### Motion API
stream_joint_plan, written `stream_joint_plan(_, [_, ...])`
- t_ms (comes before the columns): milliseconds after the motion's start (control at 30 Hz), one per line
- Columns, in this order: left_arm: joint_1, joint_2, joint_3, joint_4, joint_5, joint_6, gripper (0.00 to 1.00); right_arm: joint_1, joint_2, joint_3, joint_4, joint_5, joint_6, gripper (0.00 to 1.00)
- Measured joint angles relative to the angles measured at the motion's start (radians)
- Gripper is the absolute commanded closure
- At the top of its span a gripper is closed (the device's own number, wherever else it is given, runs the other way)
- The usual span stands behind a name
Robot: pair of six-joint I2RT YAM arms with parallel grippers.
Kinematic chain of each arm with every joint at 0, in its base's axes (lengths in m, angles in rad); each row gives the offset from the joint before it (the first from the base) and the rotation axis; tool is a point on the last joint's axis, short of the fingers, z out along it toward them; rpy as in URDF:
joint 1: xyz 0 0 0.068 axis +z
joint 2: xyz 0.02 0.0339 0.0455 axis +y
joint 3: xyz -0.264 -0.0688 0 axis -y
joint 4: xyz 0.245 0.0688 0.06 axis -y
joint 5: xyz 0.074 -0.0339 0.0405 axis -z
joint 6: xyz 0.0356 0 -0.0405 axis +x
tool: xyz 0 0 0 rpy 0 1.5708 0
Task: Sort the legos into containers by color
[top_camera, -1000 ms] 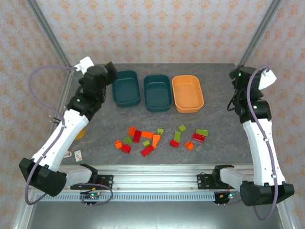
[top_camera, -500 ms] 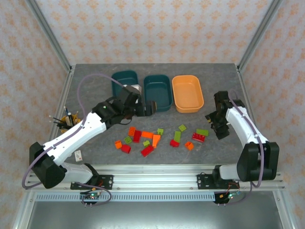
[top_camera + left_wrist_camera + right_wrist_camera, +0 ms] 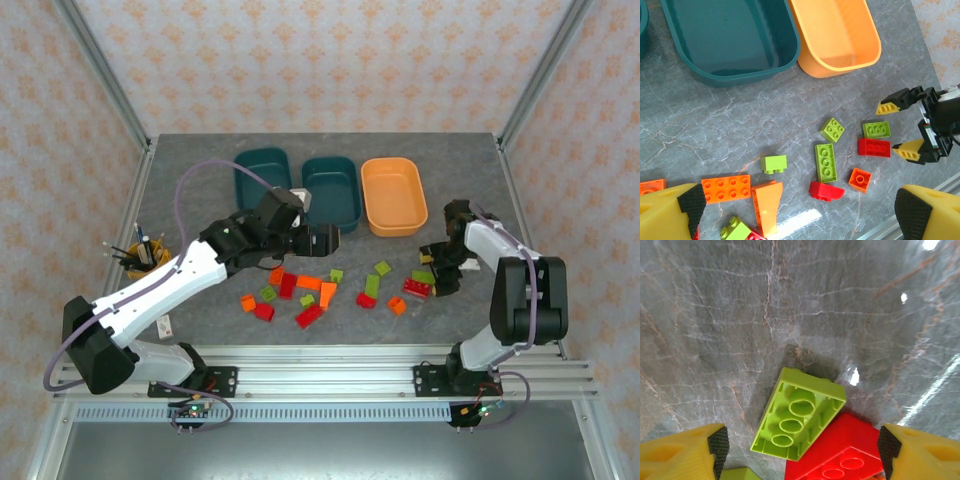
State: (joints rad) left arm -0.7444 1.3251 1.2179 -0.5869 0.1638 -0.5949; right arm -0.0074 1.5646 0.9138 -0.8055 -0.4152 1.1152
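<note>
The left arm reaches forward and inward, left gripper [image 3: 318,240] spread wide, while the right arm bends inward, right gripper [image 3: 437,268] angled down, jaws parted.

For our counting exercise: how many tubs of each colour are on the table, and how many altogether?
Teal tubs: 2
Orange tubs: 1
Total: 3

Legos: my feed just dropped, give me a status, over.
Left gripper open over the middle legos. Right gripper open beside a green brick resting against a red brick. Tubs empty; nothing in the way.
</note>
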Motion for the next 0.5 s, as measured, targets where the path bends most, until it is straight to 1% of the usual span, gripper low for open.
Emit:
stream_joint_plan(333, [-0.002,0.009,0.0,0.001,0.023,-0.001,0.0,0.0,0.051,-0.005,0.062,-0.026,0.041,0.33])
stream_joint_plan(433, [-0.002,0.013,0.0,0.002,0.033,-0.003,0.0,0.0,0.052,-0.005,0.066,-0.031,0.062,0.39])
stream_joint_plan(500, [-0.002,0.015,0.0,0.004,0.039,-0.003,0.0,0.0,0.052,-0.005,0.066,-0.031,0.079,0.4])
